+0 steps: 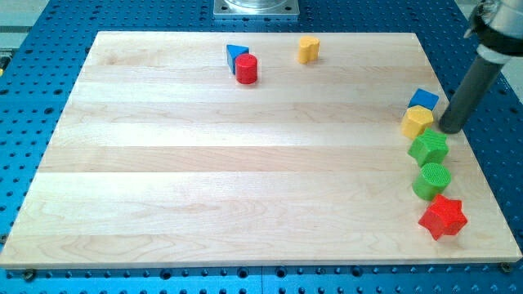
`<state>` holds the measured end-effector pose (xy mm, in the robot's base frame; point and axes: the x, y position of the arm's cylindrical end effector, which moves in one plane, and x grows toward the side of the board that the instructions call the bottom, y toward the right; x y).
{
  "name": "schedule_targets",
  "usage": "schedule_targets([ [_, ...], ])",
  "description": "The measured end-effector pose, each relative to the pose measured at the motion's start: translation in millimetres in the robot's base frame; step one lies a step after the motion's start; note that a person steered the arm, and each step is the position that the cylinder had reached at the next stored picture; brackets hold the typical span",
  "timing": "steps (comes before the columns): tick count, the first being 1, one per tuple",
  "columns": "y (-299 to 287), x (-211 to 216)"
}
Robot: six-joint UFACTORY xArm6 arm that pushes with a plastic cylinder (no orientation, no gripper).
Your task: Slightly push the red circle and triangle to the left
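A: Where is my tip (pixel 450 129) right now?

B: At the desk's (pixel 204 163) right edge, just right of the yellow block (pixel 417 122) and the blue cube (pixel 423 100), with the green blocks (pixel 428 149) and the red star (pixel 442 216) lined up nearer along that same edge.

A: And the things I'm meant to move?

B: Well apart from you, at the far side, left of centre. The red circle (pixel 247 69) stands touching the blue triangle (pixel 236 55), which sits just behind and left of it. A yellow heart (pixel 308 49) is to their right, apart from them.

A: So what step is this?

B: The approach, I'd say; the push isn't begun.

A: Any hand to report?

B: None; it's a bare rod, so there's nothing to spread or pinch.

A: Next move?

B: Probably travel far and left, skirting the yellow heart, stop just right of the red circle, then nudge left briefly so both shift together.
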<state>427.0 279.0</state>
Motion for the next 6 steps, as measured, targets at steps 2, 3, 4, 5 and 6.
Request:
schedule_targets([
  [2, -4.6, -44.5],
  [3, -16.0, -53.3],
  [4, -1.4, -72.8],
  [5, -76.9, -121.3],
  [6, -238.2, -93.6],
])
